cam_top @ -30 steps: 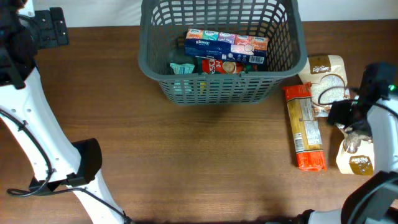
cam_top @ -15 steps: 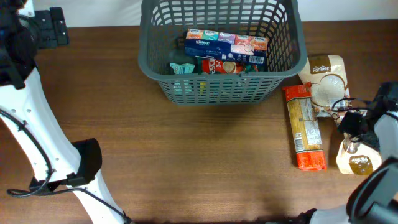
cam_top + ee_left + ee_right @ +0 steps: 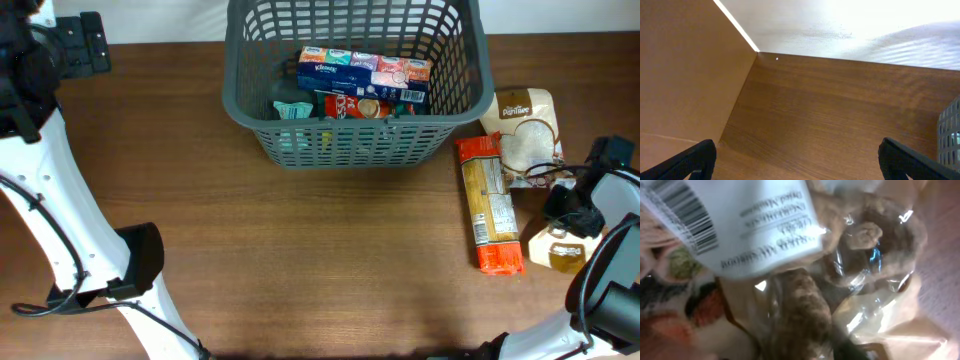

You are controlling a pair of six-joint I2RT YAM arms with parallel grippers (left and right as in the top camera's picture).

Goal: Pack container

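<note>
Right claw point(image 3: 572, 208) sits on the beige snack packet point(image 3: 560, 254); whether it is clenched, I cannot tell. It should take a firm pinch, then lift high over the rim of the grey basket point(image 3: 350, 145) at far-centre. Left claw point(image 3: 797, 157) hangs released.

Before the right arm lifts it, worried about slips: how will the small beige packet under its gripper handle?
Probably floppy: the packet is crinkled clear film. Likely light: loose, lumpy brown pieces show inside. Its glossy surface may slip in a grip.
</note>
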